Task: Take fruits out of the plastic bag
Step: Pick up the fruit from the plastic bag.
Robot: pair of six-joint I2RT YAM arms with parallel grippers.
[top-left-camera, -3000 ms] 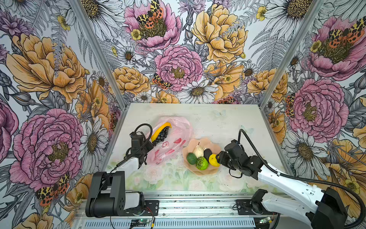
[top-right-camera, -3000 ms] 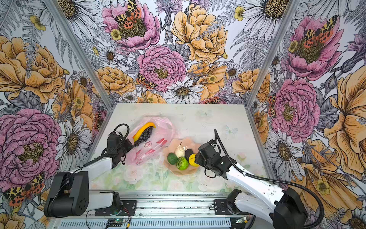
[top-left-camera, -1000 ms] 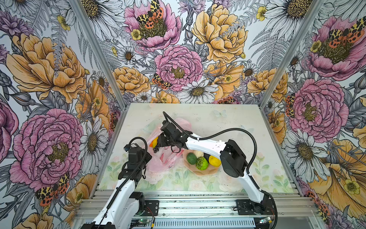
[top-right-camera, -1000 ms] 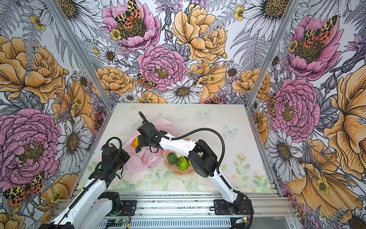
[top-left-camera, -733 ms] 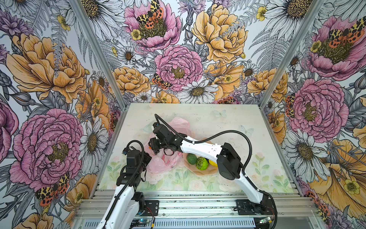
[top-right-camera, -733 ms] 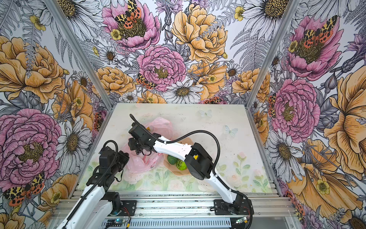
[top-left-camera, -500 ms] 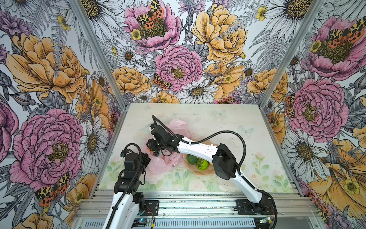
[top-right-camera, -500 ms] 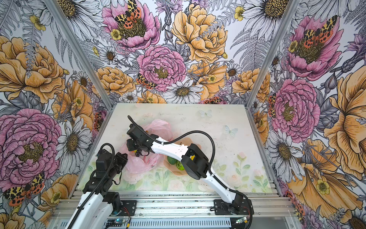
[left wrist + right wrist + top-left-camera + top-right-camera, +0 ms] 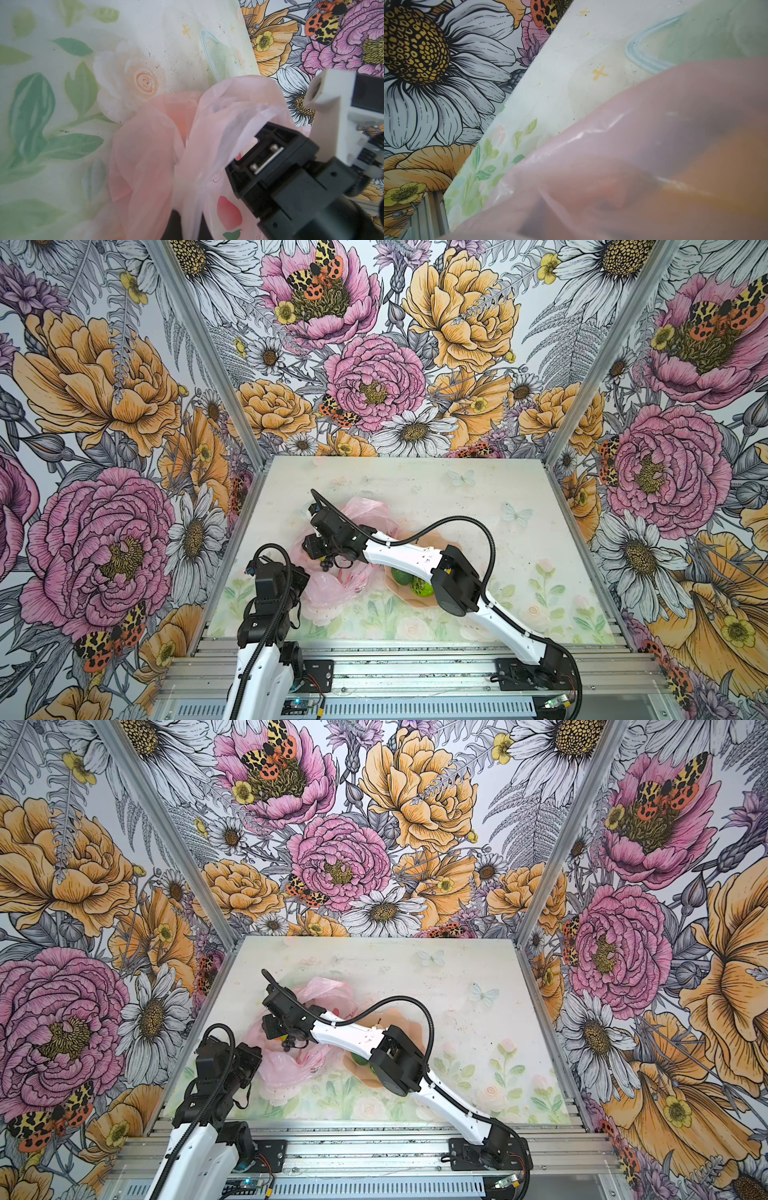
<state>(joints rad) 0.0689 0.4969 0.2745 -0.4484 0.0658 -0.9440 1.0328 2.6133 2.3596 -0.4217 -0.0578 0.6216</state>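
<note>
The bag [image 9: 332, 591] is lying crumpled at centre-left of a top view, beside the dish [image 9: 409, 599]. The left gripper [image 9: 302, 578] is pinching its lower-left edge, jaws closed. The right gripper [image 9: 311, 548] is hovering inside it by the grapes [image 9: 328, 564]; its opening cannot be told.

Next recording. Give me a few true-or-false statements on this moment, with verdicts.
1. The right arm reaches over the dish to the plastic bag. True.
2. The left tool is wide open, clear of the bag. False: it is shut on the bag's film.
3. The dish is empty. False: green fruits lie in it.
4. The grape bunch shows at the bag, beside the right tool. True.
</note>
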